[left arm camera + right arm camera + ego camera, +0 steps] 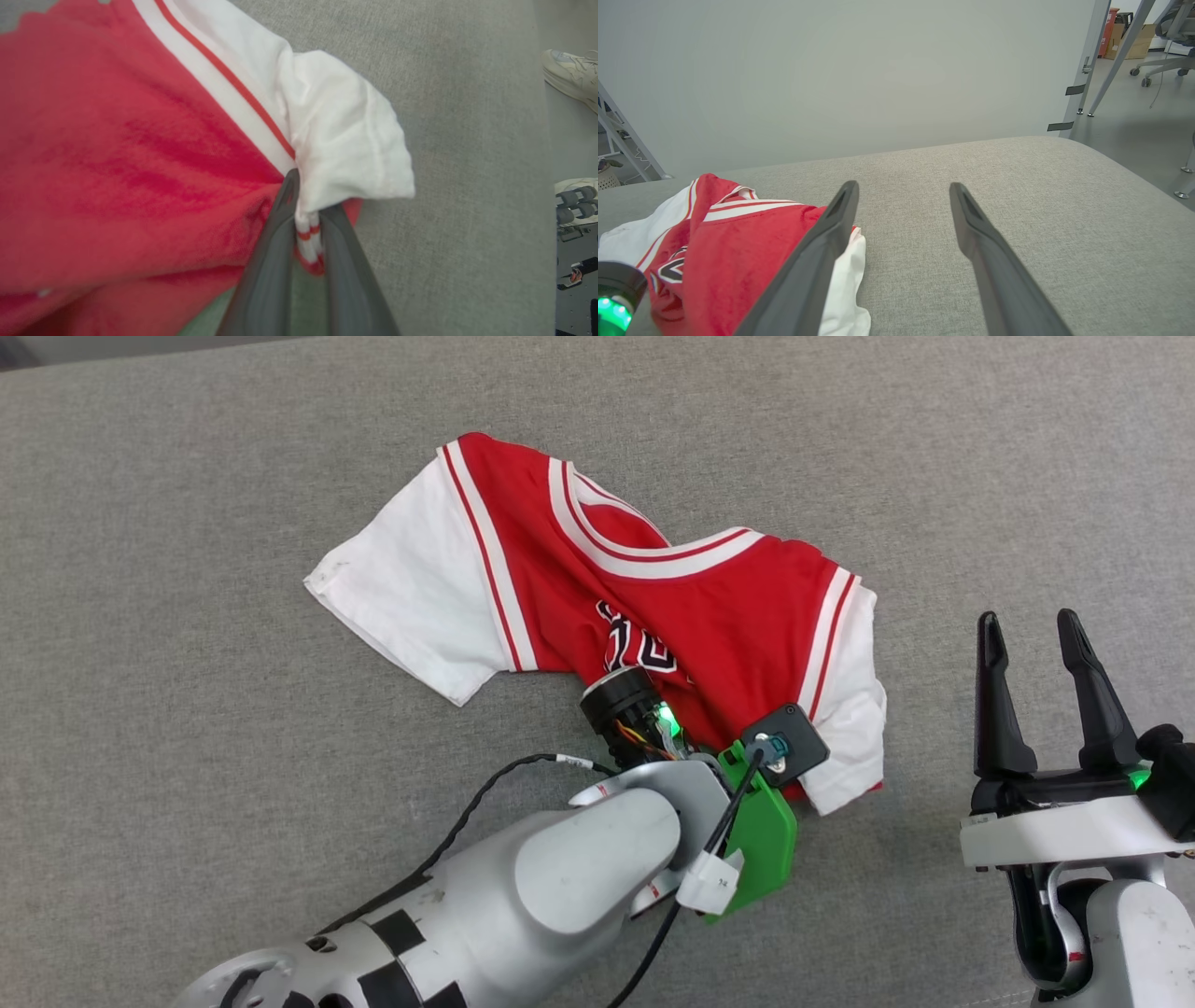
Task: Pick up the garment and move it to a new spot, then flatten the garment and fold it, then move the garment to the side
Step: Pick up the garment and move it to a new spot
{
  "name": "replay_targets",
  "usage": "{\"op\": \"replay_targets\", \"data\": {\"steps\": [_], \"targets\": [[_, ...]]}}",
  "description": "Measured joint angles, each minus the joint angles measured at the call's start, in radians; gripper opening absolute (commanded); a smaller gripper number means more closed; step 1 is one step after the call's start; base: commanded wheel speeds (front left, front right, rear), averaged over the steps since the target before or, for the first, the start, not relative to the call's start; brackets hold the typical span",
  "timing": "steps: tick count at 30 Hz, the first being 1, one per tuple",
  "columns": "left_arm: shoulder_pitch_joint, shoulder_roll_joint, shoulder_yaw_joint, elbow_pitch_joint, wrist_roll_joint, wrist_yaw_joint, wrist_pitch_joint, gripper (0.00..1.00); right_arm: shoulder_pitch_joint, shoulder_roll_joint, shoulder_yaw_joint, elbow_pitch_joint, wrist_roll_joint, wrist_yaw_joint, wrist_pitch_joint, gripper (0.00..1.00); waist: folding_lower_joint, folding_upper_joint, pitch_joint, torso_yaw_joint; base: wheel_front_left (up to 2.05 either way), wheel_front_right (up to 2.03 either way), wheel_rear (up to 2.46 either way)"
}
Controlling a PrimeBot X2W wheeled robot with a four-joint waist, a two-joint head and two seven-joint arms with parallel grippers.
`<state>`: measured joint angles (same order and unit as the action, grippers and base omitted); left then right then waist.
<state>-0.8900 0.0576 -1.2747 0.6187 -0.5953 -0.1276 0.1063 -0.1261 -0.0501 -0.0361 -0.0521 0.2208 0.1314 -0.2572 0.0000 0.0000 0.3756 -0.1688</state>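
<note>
The grey fabric-covered desk [187, 523] carries the garment [728, 616], rumpled near its middle, chest lettering up, one white sleeve spread toward your left. Your left gripper [310, 196] has its fingers clenched on the striped trim beside the other sleeve — cloth bunched between them. Your right gripper [1027, 616] sits off the garment's right side, fingers spread wide, grasping nothing.
</note>
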Motion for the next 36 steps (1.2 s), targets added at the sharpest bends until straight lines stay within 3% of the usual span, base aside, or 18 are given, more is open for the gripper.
{"op": "replay_targets", "data": {"steps": [2,3,4,10,15,20,29,33,36], "targets": [[0.007,-0.003,-0.002,-0.012,-0.001,0.0,-0.002,0.0,0.0,0.0,-0.002,0.003,-0.001,0.0,0.0,1.0,0.0,0.0,-0.006,0.005,0.0,0.0,0.0],[0.007,-0.003,-0.002,-0.014,-0.003,0.0,-0.011,0.44,0.0,0.0,-0.003,0.004,-0.002,0.0,0.0,1.0,0.0,0.0,-0.009,0.008,0.0,0.0,0.0],[0.005,-0.003,-0.004,-0.013,-0.002,0.0,-0.033,1.0,0.0,0.0,-0.004,0.005,-0.005,0.0,0.0,1.0,0.0,0.0,-0.014,0.011,0.0,0.0,0.0],[-0.034,-0.004,0.016,0.003,-0.012,0.003,-0.192,1.0,0.008,0.0,-0.012,0.011,-0.015,0.0,0.0,1.0,0.0,0.0,-0.061,0.035,0.0,0.0,0.0],[-0.038,0.0,0.064,0.012,-0.013,0.06,-0.296,1.0,0.047,0.0,-0.025,0.014,-0.02,0.0,0.0,1.0,0.0,0.0,-0.116,0.062,0.0,0.0,0.0],[-0.017,0.057,0.119,-0.018,-0.02,0.122,-0.338,1.0,0.071,0.001,-0.029,0.014,-0.023,0.0,0.0,1.0,0.0,0.0,-0.159,0.094,0.0,0.0,0.0],[0.136,0.244,0.371,-0.267,0.017,0.328,-0.362,1.0,0.104,0.001,-0.04,0.014,-0.033,0.0,0.0,1.0,0.0,0.0,-0.218,0.161,0.0,0.0,0.0],[0.274,0.297,0.513,-0.385,0.071,0.396,-0.362,1.0,0.11,0.001,-0.043,0.014,-0.033,0.0,0.0,1.0,0.0,0.0,-0.239,0.178,0.0,0.0,0.0],[0.373,0.307,0.611,-0.449,0.1,0.422,-0.362,1.0,0.124,0.001,-0.043,0.016,-0.033,0.0,0.0,1.0,0.0,0.0,-0.253,0.188,0.0,0.0,0.0]]}}
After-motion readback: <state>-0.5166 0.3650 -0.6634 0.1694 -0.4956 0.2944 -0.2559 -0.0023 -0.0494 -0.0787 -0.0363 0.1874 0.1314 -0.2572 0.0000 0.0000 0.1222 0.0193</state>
